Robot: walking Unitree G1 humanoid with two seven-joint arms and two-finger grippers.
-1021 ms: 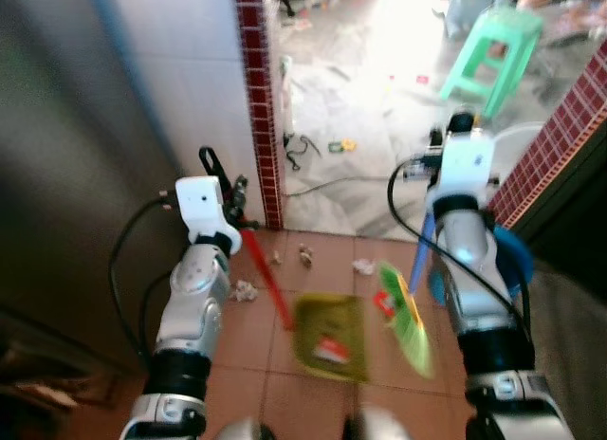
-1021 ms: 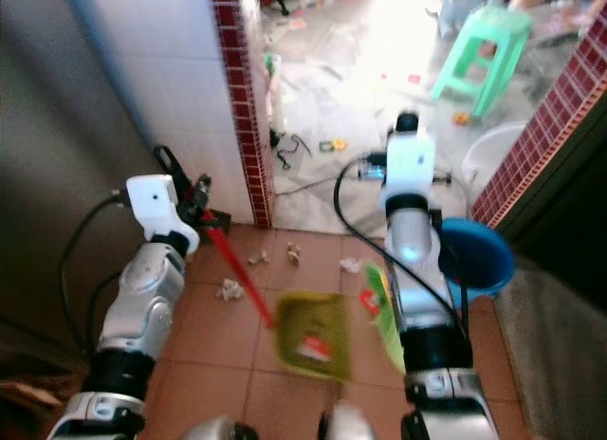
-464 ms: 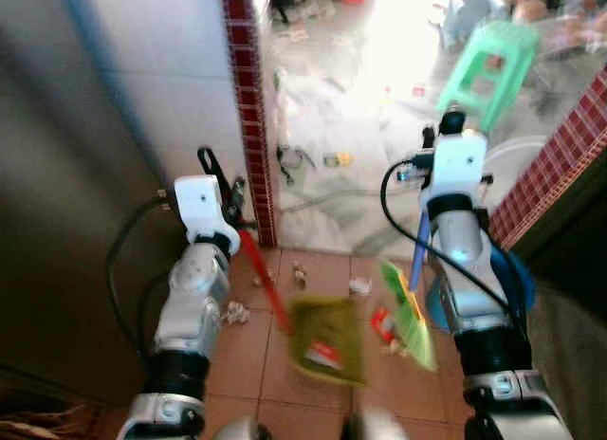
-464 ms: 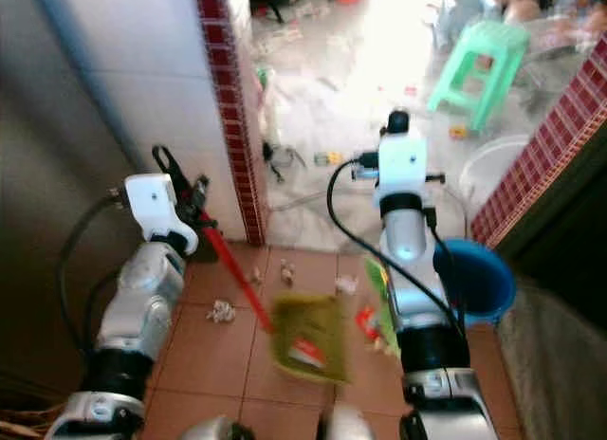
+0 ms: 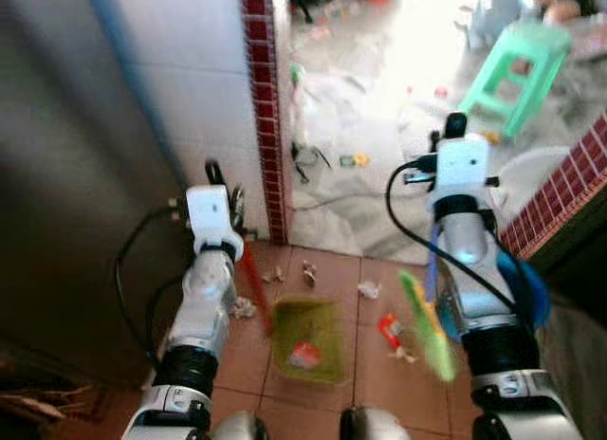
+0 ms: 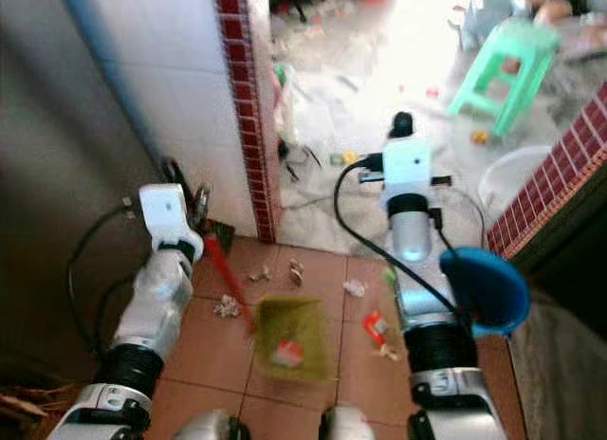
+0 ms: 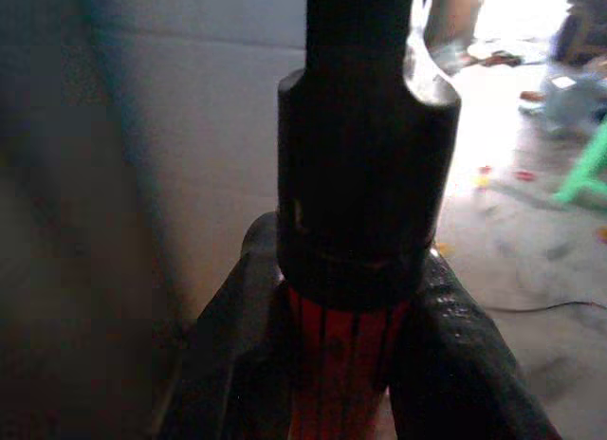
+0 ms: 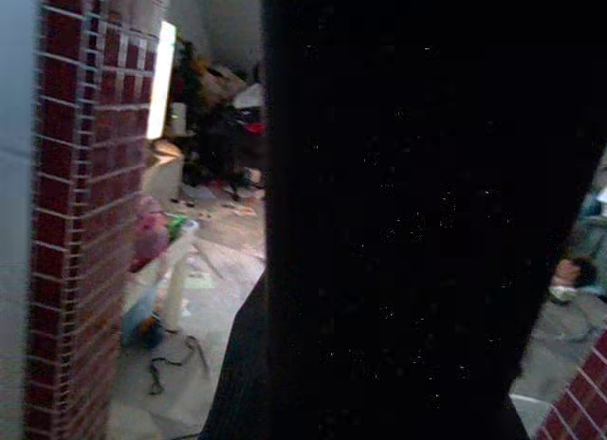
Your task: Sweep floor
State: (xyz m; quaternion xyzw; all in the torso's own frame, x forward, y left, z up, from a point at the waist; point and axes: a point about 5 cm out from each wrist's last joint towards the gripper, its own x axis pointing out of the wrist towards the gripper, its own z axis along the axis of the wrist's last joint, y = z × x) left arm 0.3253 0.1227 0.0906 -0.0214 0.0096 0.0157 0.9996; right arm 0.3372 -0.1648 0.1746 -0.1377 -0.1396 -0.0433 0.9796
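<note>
- On the terracotta floor [image 5: 237, 350], near the edge where its tiles meet the pale marble beyond the doorway, lies a green dustpan [image 5: 305, 338] with a red-and-white scrap in it.
- Its red handle [image 5: 252, 279] rises to the left end effector [image 5: 228, 198]; the left wrist view shows the black fingers [image 7: 237, 364] pinching that ribbed red shaft just below a black collar.
- A green broom [image 5: 427, 317] hangs at the right, its blue stick [image 5: 432, 269] running up toward the right end effector [image 5: 455, 127]; those fingers are clamped on it.
- Crumpled paper [image 5: 368, 289] and a red wrapper [image 5: 389, 326] lie between pan and broom.
- Both tools look light and stiff; the bristles should flex, so a hold high on each shaft seems best.
- A red brick pillar [image 5: 266, 108], blue bucket [image 6: 488, 288] and green stool [image 5: 517, 75] stand around.
</note>
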